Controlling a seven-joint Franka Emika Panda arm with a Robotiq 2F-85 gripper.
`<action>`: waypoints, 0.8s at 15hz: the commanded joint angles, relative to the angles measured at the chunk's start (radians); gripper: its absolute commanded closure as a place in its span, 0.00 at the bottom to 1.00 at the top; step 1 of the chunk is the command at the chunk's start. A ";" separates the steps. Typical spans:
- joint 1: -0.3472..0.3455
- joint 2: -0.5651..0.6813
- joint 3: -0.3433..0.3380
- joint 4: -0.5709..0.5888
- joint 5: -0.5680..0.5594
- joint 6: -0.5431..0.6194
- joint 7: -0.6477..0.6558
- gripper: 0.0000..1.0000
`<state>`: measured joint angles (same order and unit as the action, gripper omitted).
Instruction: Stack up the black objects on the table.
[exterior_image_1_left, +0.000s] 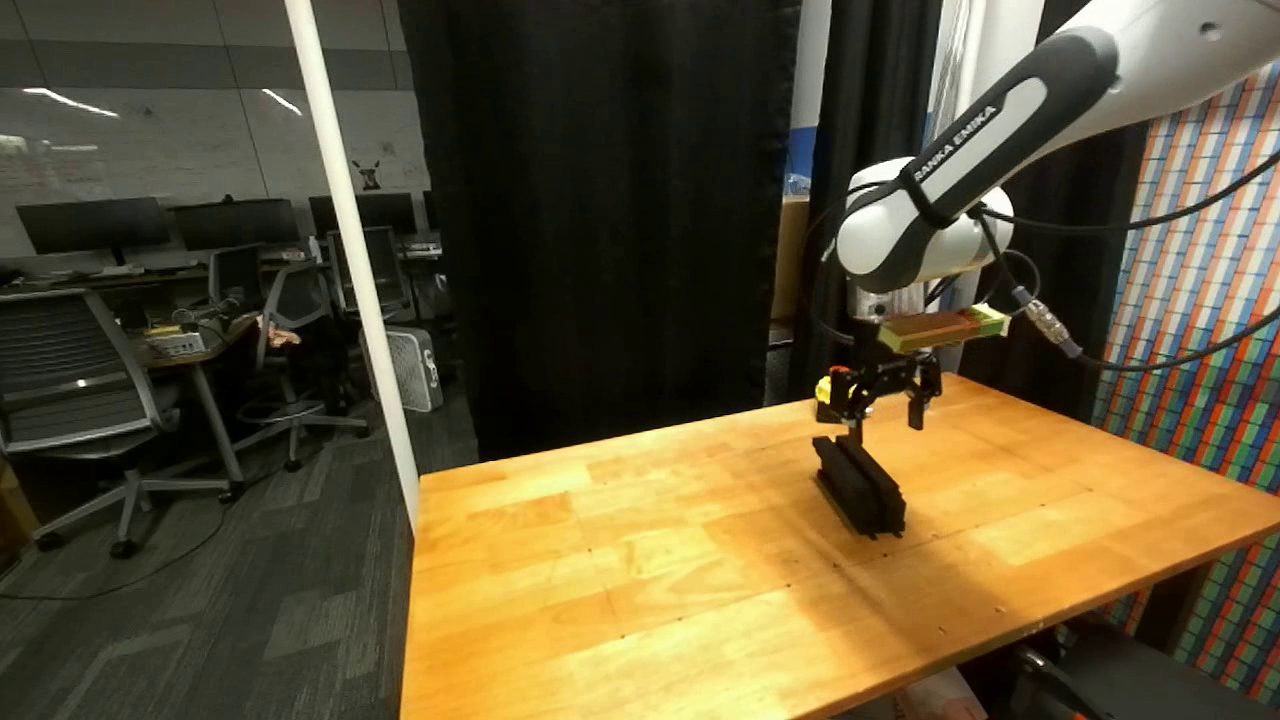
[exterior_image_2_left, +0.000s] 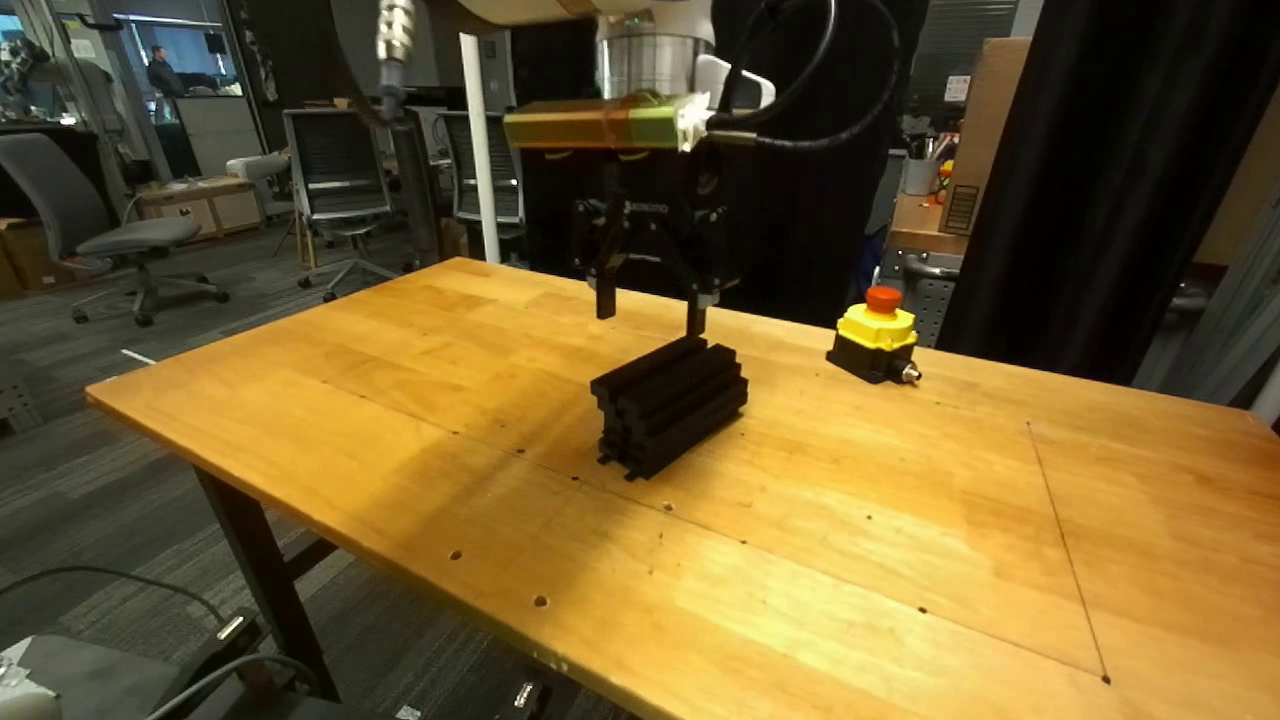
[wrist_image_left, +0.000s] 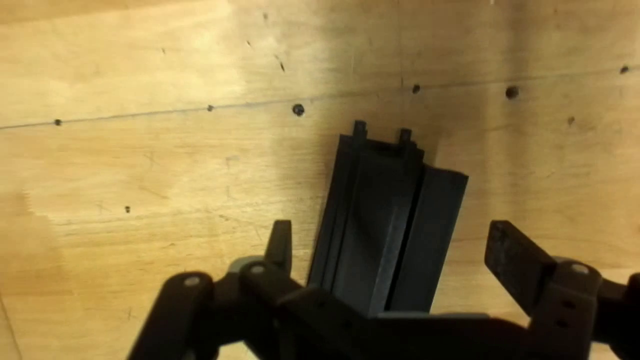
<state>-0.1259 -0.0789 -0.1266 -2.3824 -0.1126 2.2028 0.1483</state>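
Hand (exterior_image_2_left: 651, 311) observed with jaws parted wide above the black bars (exterior_image_2_left: 670, 405), which sit stacked in a close group on the table (exterior_image_2_left: 850, 520), apart from the emergency-stop button (exterior_image_2_left: 877, 327).

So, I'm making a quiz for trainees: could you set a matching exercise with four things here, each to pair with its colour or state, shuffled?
Column 1
1. claw
2. bars
3. button
4. table

Column 2
A. red, on a yellow box
B. light orange wood
C. open, holding nothing
D. black, clustered together

Pairs: 1-C, 2-D, 3-A, 4-B
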 joint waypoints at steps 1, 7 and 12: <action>0.008 -0.253 0.036 -0.177 -0.071 -0.051 0.026 0.00; 0.035 -0.581 0.112 -0.357 0.029 -0.088 0.065 0.00; 0.045 -0.791 0.150 -0.372 0.094 -0.230 0.094 0.00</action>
<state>-0.0856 -0.7314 0.0057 -2.7566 -0.0524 2.0606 0.2195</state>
